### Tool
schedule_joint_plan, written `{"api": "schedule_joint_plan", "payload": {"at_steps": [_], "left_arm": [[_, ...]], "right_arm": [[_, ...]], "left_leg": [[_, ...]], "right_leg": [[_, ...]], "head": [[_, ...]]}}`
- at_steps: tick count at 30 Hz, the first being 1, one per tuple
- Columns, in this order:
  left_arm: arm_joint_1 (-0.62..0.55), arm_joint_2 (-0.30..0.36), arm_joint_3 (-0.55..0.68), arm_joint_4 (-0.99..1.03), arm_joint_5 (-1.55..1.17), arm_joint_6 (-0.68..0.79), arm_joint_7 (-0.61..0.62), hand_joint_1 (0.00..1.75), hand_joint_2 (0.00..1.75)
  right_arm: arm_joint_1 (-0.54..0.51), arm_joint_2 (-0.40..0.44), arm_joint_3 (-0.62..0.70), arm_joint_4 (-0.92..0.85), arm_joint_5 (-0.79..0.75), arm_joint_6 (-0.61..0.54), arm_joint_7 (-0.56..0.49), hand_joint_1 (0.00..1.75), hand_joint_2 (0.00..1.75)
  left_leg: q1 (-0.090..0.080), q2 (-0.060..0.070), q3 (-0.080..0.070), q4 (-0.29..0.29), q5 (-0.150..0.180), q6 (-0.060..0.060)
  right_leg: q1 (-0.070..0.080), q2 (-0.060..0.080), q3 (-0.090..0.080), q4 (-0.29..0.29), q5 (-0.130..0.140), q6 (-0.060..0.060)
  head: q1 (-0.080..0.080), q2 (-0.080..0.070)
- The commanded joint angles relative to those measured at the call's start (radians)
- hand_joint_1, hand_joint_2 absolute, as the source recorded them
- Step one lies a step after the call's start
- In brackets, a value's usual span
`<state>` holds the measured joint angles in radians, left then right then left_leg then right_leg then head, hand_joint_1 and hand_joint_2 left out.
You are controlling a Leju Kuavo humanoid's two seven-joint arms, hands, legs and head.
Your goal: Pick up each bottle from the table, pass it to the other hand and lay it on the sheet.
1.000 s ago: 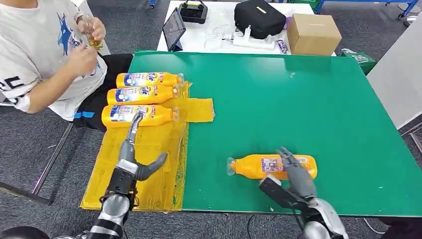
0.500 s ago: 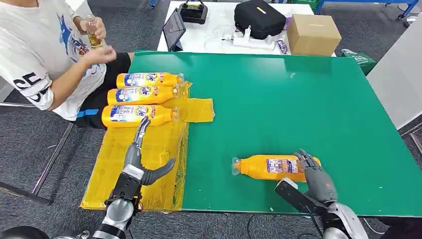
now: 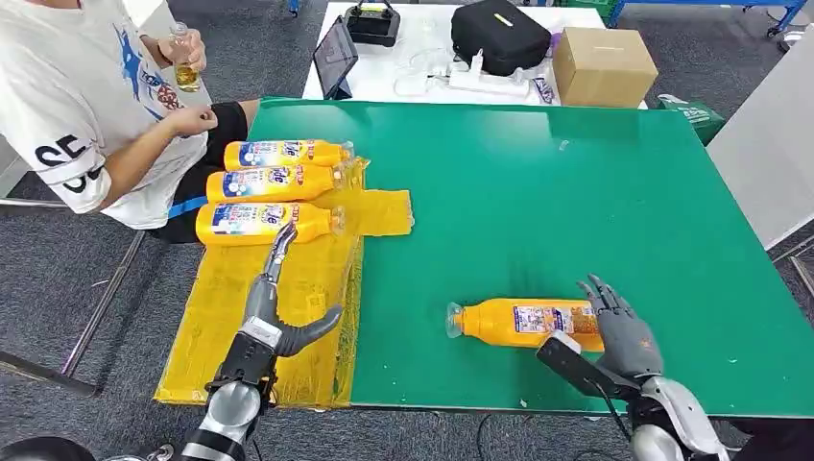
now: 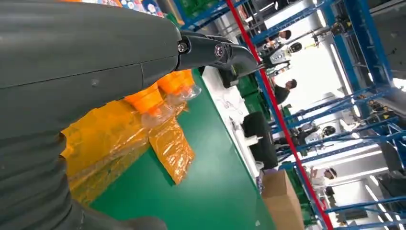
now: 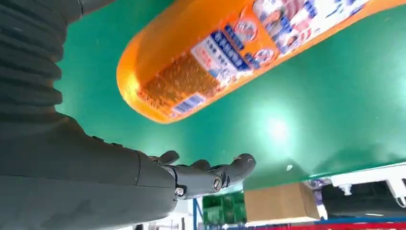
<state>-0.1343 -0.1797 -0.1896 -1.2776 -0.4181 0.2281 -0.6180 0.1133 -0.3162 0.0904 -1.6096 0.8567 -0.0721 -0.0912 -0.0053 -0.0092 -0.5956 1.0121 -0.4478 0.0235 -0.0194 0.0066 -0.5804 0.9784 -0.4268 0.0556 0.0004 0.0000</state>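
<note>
A: Where is the loose bottle [image 3: 523,322]?
B: On the green tabletop [image 3: 576,202], lying on its side, well apart from the sheet [image 3: 278,288], cap end toward the sheet.
A: And the right hand [image 3: 619,331]?
B: Just beside the bottle's base, on the side away from the sheet. Fingers spread, holding nothing; the wrist view shows green tabletop between fingers and bottle.
A: The left hand [image 3: 274,312]?
B: Over the sheet, fingers stretched out and apart, thumb out to the side, empty. Its fingertips are well above the level of the three bottles [image 3: 269,182] lying side by side on the sheet.
A: Anyone nearby?
B: A person [image 3: 86,106] sits beside the sheet, holding a small bottle [image 3: 184,65].
</note>
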Motion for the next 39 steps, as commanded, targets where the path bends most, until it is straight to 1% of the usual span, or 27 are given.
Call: {"api": "schedule_joint_plan", "payload": {"at_steps": [1, 2, 4, 9, 14, 15, 19, 21, 25, 26, 28, 33, 34, 35, 36, 37, 38, 39], "left_arm": [[-0.065, -0.005, -0.017, 0.098, 0.021, -0.016, 0.002, 0.0, 1.75], [-0.07, -0.006, -0.017, 0.106, 0.027, -0.018, 0.001, 0.0, 1.75], [-0.078, -0.007, -0.022, 0.117, 0.031, -0.023, 0.003, 0.0, 1.75], [-0.104, -0.007, -0.039, 0.156, 0.04, -0.03, 0.003, 0.0, 1.75], [-0.121, -0.013, -0.045, 0.183, 0.051, -0.033, 0.007, 0.0, 1.75], [-0.122, -0.014, -0.047, 0.186, 0.052, -0.034, 0.007, 0.0, 1.75], [-0.139, -0.015, -0.057, 0.215, 0.066, -0.039, 0.008, 0.0, 1.75], [-0.143, -0.016, -0.057, 0.216, 0.068, -0.039, 0.008, 0.0, 1.75], [-0.148, -0.017, -0.054, 0.227, 0.089, -0.051, 0.016, 0.0, 1.75], [-0.149, -0.018, -0.052, 0.23, 0.097, -0.057, 0.017, 0.0, 1.75], [-0.156, -0.021, -0.053, 0.242, 0.109, -0.067, 0.017, 0.0, 1.75], [-0.158, -0.022, -0.053, 0.245, 0.11, -0.067, 0.017, 0.0, 1.75], [-0.158, -0.021, -0.054, 0.246, 0.111, -0.07, 0.017, 0.0, 1.75], [-0.164, -0.024, -0.056, 0.254, 0.116, -0.076, 0.016, 0.0, 1.75], [-0.171, -0.025, -0.058, 0.263, 0.122, -0.082, 0.015, 0.0, 1.75], [-0.178, -0.026, -0.06, 0.272, 0.126, -0.085, 0.013, 0.0, 1.75], [-0.186, -0.028, -0.062, 0.284, 0.128, -0.089, 0.01, 0.0, 1.75], [-0.195, -0.03, -0.063, 0.298, 0.135, -0.092, 0.006, 0.0, 1.75]], "right_arm": [[-0.18, 0.012, 0.027, 0.273, 0.06, 0.0, -0.009, 0.0, 1.75], [-0.203, 0.009, 0.035, 0.308, 0.061, 0.003, -0.009, 0.0, 1.75], [-0.231, 0.013, 0.037, 0.359, 0.035, 0.03, -0.023, 0.0, 1.75], [-0.274, 0.009, 0.073, 0.48, -0.002, 0.083, -0.038, 0.0, 1.75], [-0.314, 0.003, 0.095, 0.561, -0.008, 0.097, -0.034, 0.0, 1.75], [-0.319, 0.005, 0.093, 0.57, -0.015, 0.102, -0.033, 0.0, 1.75], [-0.353, 0.007, 0.113, 0.637, -0.055, 0.131, -0.053, 0.0, 1.75], [-0.356, 0.007, 0.117, 0.642, -0.056, 0.132, -0.054, 0.0, 1.75], [-0.392, -0.005, 0.15, 0.653, -0.057, 0.127, -0.063, 0.0, 1.75], [-0.398, -0.01, 0.16, 0.648, -0.065, 0.128, -0.076, 0.0, 1.75], [-0.409, -0.023, 0.172, 0.635, -0.094, 0.14, -0.103, 0.0, 1.75], [-0.41, -0.025, 0.175, 0.628, -0.095, 0.14, -0.108, 0.0, 1.75], [-0.409, -0.028, 0.181, 0.623, -0.108, 0.146, -0.131, 0.0, 1.75], [-0.404, -0.043, 0.187, 0.609, -0.139, 0.164, -0.18, 0.0, 1.75], [-0.402, -0.055, 0.189, 0.6, -0.168, 0.191, -0.208, 0.0, 1.75], [-0.401, -0.069, 0.196, 0.591, -0.184, 0.212, -0.227, 0.0, 1.75], [-0.404, -0.087, 0.206, 0.586, -0.198, 0.236, -0.241, 0.0, 1.75], [-0.411, -0.105, 0.215, 0.585, -0.217, 0.26, -0.252, 0.0, 1.75]], "left_leg": [[0.001, 0.002, 0.003, -0.001, 0.0, -0.001], [0.002, 0.003, 0.004, -0.001, 0.0, -0.002], [0.001, 0.002, 0.002, -0.001, 0.001, 0.0], [0.002, 0.001, 0.005, -0.001, 0.0, -0.001], [0.001, 0.001, 0.003, 0.0, 0.0, 0.0], [0.002, 0.002, 0.004, -0.001, 0.0, -0.001], [0.001, 0.0, 0.003, 0.0, 0.001, 0.0], [0.003, 0.0, 0.006, -0.001, 0.001, -0.001], [0.001, 0.0, 0.007, 0.0, 0.001, 0.0], [0.003, 0.001, 0.008, -0.001, 0.001, -0.002], [0.001, 0.001, 0.008, 0.0, 0.001, 0.0], [0.002, 0.002, 0.008, 0.0, 0.001, -0.001], [0.001, 0.001, 0.008, 0.0, 0.001, 0.0], [0.001, 0.001, 0.008, 0.0, 0.001, -0.001], [0.002, 0.001, 0.008, 0.0, 0.001, 0.0], [0.001, 0.001, 0.008, 0.0, 0.001, 0.0], [0.003, 0.001, 0.009, 0.0, 0.001, -0.001], [0.001, 0.0, 0.008, 0.0, 0.001, 0.0]], "right_leg": [[0.001, 0.001, 0.003, -0.002, 0.002, -0.002], [0.003, 0.002, 0.005, -0.003, 0.002, -0.002], [0.001, 0.001, 0.002, -0.002, 0.002, -0.001], [0.003, 0.0, 0.005, -0.003, 0.001, -0.002], [0.001, 0.001, 0.003, -0.001, 0.001, -0.001], [0.002, 0.001, 0.005, -0.002, 0.001, -0.002], [0.002, -0.001, 0.004, -0.002, 0.001, -0.001], [0.003, -0.001, 0.007, -0.004, 0.002, -0.002], [0.001, -0.001, 0.007, -0.002, 0.001, -0.001], [0.003, -0.001, 0.009, -0.004, 0.002, -0.003], [0.001, 0.0, 0.008, -0.001, 0.001, -0.001], [0.003, -0.001, 0.008, -0.002, 0.003, -0.002], [0.001, 0.0, 0.008, -0.001, 0.002, 0.0], [0.002, 0.0, 0.008, -0.002, 0.002, -0.001], [0.002, 0.0, 0.008, -0.002, 0.002, -0.001], [0.001, -0.001, 0.008, -0.001, 0.002, 0.0], [0.003, -0.001, 0.009, -0.002, 0.002, -0.002], [0.001, -0.002, 0.008, -0.001, 0.002, 0.0]], "head": [[0.0, 0.0], [0.0, 0.0], [0.0, 0.0], [0.0, 0.0], [0.0, 0.0], [0.0, 0.0], [0.0, 0.0], [0.0, 0.0], [0.0, 0.0], [0.0, 0.0], [0.0, 0.0], [0.0, 0.0], [0.0, 0.0], [0.0, 0.0], [0.0, 0.0], [0.0, 0.0], [0.0, 0.0], [0.0, 0.0]]}}
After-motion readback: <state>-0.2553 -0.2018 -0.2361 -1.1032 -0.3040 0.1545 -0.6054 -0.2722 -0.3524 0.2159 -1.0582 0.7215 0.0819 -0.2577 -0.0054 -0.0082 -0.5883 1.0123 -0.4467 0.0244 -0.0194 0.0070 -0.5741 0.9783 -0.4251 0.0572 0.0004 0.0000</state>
